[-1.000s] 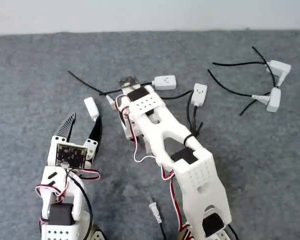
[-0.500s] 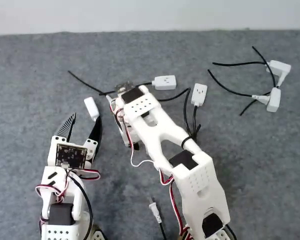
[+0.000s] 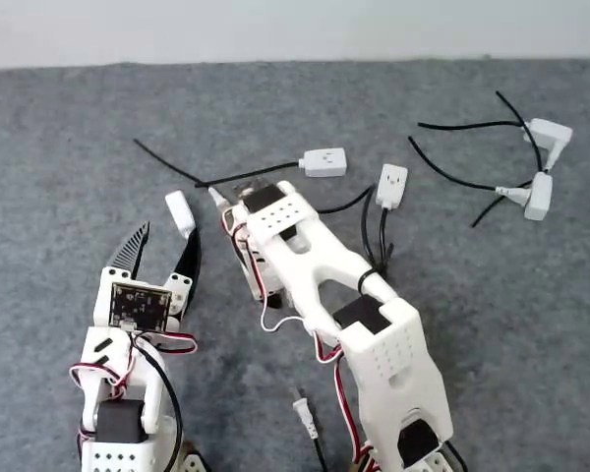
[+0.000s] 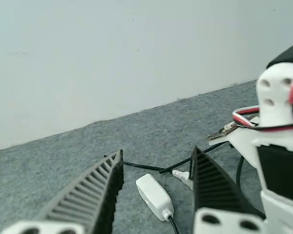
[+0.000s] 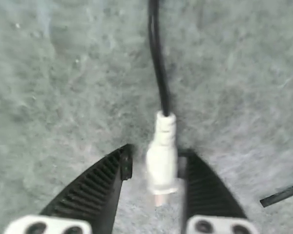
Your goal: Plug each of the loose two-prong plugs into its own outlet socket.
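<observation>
Straddling plug [image 5: 162, 146] — right hand [image 5: 156, 156], cord [image 5: 157, 58] cut off

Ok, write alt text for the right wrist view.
A white plug sits between the open black ribbed fingers of the right gripper, with grey carpet beneath. Its black cord runs away from the gripper across the carpet.

A white two-prong plug [image 5: 162, 158] lies flat, its black cord trailing away; a second plug [image 3: 305, 416] rests at the near edge. 3 white corded sockets lie apart: left socket [image 3: 180, 213], middle socket [image 3: 324, 161], right socket [image 3: 391, 186].
</observation>
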Robot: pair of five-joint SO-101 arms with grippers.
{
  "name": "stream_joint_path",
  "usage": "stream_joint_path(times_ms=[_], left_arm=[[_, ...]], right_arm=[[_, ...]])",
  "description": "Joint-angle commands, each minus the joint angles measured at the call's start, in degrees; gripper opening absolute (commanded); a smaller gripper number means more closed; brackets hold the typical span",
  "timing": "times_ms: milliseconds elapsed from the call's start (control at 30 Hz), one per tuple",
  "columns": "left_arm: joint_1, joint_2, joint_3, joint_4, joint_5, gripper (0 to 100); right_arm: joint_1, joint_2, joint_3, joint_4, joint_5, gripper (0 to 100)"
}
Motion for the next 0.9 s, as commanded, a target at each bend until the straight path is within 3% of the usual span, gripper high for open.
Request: stream_joint_path(times_ms=[0, 367, 733, 867], left_arm=[[-0.18, -0.18, -0.4, -0.97, 0.7, 22], [-0.18, -0.18, -0.4, -0.97, 0.7, 22], [-0.18, -0.53, -0.4, -1.14, -3.52, 22], [-0.09, -0.62, -0.92, -6.24, -5.89, 22]], right_arm=[[-0.22, -3.65, 0.09, -0.48, 0.97, 0.7], [-0.22, -5.14, -5.19, 0.04, 2.37, 0.8], [-0.22, -11.03, -29.71, 11.3, 14.68, 0.8], [-0.31, -12.79, -38.15, 12.7, 16.53, 0.8]])
